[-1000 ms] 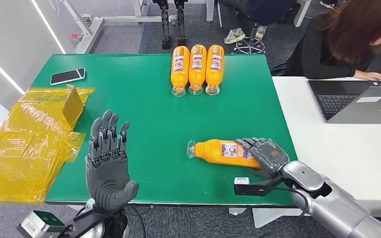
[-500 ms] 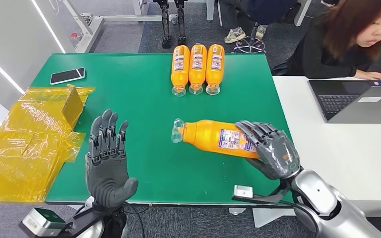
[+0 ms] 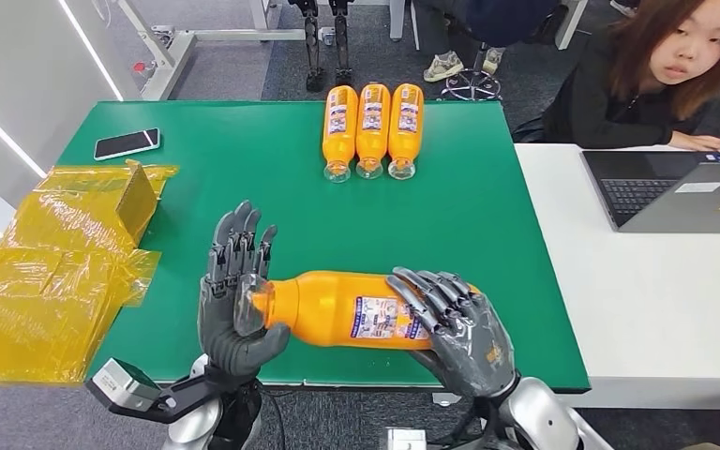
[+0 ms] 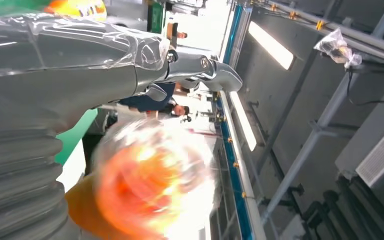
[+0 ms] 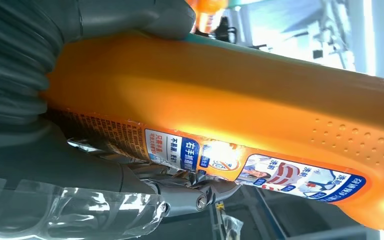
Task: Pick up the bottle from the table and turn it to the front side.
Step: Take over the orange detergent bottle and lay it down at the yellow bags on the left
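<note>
While I hold the bottle (image 3: 356, 307) lying sideways above the near edge of the green surface (image 3: 450, 216), the step in hand, as I judge it, is bringing its neck end to my open left hand so that hand can grasp it. To do that well I should keep my right hand (image 3: 459, 328) firm on the base half and let my left hand (image 3: 234, 300) steady the neck end, moving in small amounts so the smooth body does not slip, and keeping it level over the surface in case it drops. My right fingers (image 3: 427, 292) wrap over the labelled part of the bottle, curled snugly round it with the thumb at the top in the right wrist view (image 5: 130, 15). My left fingers (image 3: 239, 246) stand upright and slightly spread behind the cap end, the palm open by the cap, not yet closed round the neck; whether they actually press on the bottle or only touch it I cannot tell, since the left wrist view is blurred there. Three more orange bottles (image 3: 372, 127) lie side by side at the far edge, well apart from my work.
</note>
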Robot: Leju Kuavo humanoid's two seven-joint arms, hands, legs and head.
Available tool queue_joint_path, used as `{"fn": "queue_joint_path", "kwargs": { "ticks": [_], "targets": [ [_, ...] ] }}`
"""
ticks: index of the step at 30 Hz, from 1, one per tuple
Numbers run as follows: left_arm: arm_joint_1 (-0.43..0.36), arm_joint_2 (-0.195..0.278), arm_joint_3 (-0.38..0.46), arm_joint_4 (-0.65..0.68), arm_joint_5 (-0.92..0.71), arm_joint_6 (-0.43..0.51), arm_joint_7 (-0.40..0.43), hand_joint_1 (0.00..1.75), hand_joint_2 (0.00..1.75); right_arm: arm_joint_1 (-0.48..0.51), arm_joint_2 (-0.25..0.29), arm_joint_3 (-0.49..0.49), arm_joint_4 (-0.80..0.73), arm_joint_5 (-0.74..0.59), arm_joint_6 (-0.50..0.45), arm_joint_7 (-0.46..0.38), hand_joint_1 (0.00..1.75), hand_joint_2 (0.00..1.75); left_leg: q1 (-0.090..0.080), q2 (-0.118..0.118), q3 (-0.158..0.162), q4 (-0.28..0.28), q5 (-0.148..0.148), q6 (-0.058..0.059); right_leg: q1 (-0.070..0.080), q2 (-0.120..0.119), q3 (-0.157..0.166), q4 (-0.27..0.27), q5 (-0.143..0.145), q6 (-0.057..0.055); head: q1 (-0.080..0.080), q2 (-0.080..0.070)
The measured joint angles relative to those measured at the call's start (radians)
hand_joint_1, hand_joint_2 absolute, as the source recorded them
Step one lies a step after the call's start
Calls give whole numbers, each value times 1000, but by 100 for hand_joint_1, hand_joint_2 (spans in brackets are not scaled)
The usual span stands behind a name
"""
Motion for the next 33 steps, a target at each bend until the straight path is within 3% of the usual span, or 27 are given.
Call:
{"fn": "queue_joint_path", "kwargs": {
  "ticks": [7,13,14,15,17,18,19,20,22,23,25,26,33],
  "targets": [
    [-4,-11,-1,0,0,-42,0,0,175,3,146,0,21,2,23,-24,175,175,0,0,0,0,0,0,0,0,0,0,0,0,0,0],
    [-9,-11,-20,-7,18,-86,0,0,175,40,231,-4,20,17,56,-37,175,175,0,0,0,0,0,0,0,0,0,0,0,0,0,0],
    [-10,-11,-25,-7,22,-91,0,9,175,47,239,-4,20,15,58,-37,175,175,0,0,0,0,0,0,0,0,0,0,0,0,0,0],
    [-13,-11,-30,-7,27,-95,0,40,175,55,245,-4,19,12,59,-36,175,175,0,0,0,0,0,0,0,0,0,0,0,0,0,0],
    [-23,-11,-38,-6,38,-101,0,72,175,69,251,-4,18,2,59,-34,175,175,0,0,0,0,0,0,0,0,0,0,0,0,0,0],
    [-29,-11,-41,-6,45,-103,0,75,175,76,253,-4,17,-4,59,-33,175,175,0,0,0,0,0,0,0,0,0,0,0,0,0,0],
    [-37,-11,-43,-4,51,-105,0,50,175,82,253,-5,15,-10,59,-33,175,175,0,0,0,0,0,0,0,0,0,0,0,0,0,0],
    [-44,-11,-45,-3,58,-105,0,64,175,86,254,-5,14,-16,62,-32,175,175,0,0,0,0,0,0,0,0,0,0,0,0,0,0],
    [-56,-11,-46,-1,70,-106,0,110,175,94,256,-6,11,-32,72,-33,175,175,0,0,0,0,0,0,0,0,0,0,0,0,0,0],
    [-60,-11,-47,-1,76,-107,0,148,175,96,258,-6,10,-40,79,-34,175,175,0,0,0,0,0,0,0,0,0,0,0,0,0,0],
    [-65,-11,-48,0,85,-111,0,167,175,101,264,-6,10,-54,92,-36,175,175,0,0,0,0,0,0,0,0,0,0,0,0,0,0],
    [-67,-11,-50,0,88,-115,0,175,175,103,266,-7,10,-58,96,-38,175,175,0,0,0,0,0,0,0,0,0,0,0,0,0,0],
    [-84,-11,-62,4,98,-122,0,175,175,106,277,-12,27,-70,103,-44,175,175,0,0,0,0,0,0,0,0,-1,0,0,0,0,0]
  ]
}}
